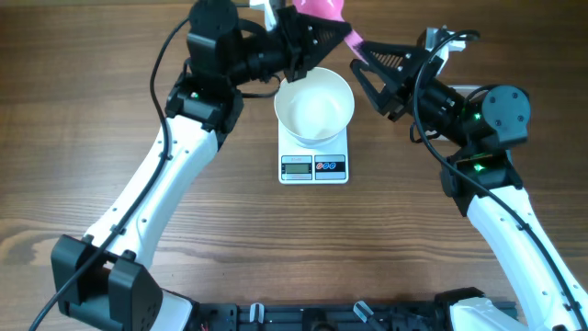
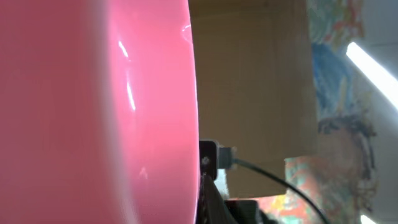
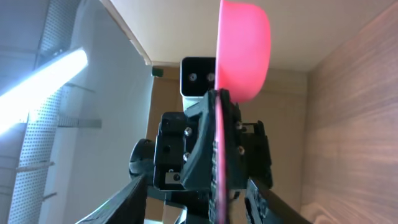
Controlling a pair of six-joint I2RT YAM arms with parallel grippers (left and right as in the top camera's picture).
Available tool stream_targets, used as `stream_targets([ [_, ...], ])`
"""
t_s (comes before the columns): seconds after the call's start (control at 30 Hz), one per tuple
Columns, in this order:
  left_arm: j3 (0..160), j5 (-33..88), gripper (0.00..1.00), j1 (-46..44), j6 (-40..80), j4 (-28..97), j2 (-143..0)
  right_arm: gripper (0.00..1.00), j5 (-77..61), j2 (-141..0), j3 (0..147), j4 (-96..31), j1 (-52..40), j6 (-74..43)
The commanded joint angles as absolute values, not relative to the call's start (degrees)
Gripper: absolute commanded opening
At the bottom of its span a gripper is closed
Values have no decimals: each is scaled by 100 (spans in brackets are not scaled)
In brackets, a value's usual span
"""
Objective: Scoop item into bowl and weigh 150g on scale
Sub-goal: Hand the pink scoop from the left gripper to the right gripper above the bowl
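Note:
A white bowl stands on the small white scale at the table's middle back; its inside looks bare. The item is out of view. My left gripper hovers just behind the bowl, shut on the handle of a pink scoop. That scoop fills the left wrist view. In the right wrist view the scoop stands edge-on. My right gripper is open, with one finger on each side of the handle and a gap at both. Overhead, the right gripper sits right of the bowl.
The table is brown wood grain. Both white arms reach in from the near corners, their black bases along the front edge. The scale's display and buttons face the front.

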State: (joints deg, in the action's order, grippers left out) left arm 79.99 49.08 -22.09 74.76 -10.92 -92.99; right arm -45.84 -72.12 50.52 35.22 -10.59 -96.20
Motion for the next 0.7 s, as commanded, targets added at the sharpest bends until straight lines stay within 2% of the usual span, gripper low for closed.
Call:
stream_targets([
  [0.0, 8053, 4882, 4, -2318, 7070, -941, -9282, 50, -4783, -7266, 5170, 3527, -1063, -9404],
  [0.13, 8053, 5059, 4, -2320, 7070, -941, -9279, 45, -4766, -7266, 5170, 3315, -1031, -9218],
  [0.27, 8053, 5085, 4, -2316, 7067, -943, -9279, 34, -4775, -7266, 5170, 3210, -921, -9150],
  [0.5, 8053, 5026, 4, -2261, 7067, -956, -9279, 32, -4768, -7266, 5170, 3210, -834, -9148],
  [0.67, 8053, 4934, 4, -2261, 7067, -956, -9279, 27, -4766, -7266, 5170, 3212, -834, -9157],
])
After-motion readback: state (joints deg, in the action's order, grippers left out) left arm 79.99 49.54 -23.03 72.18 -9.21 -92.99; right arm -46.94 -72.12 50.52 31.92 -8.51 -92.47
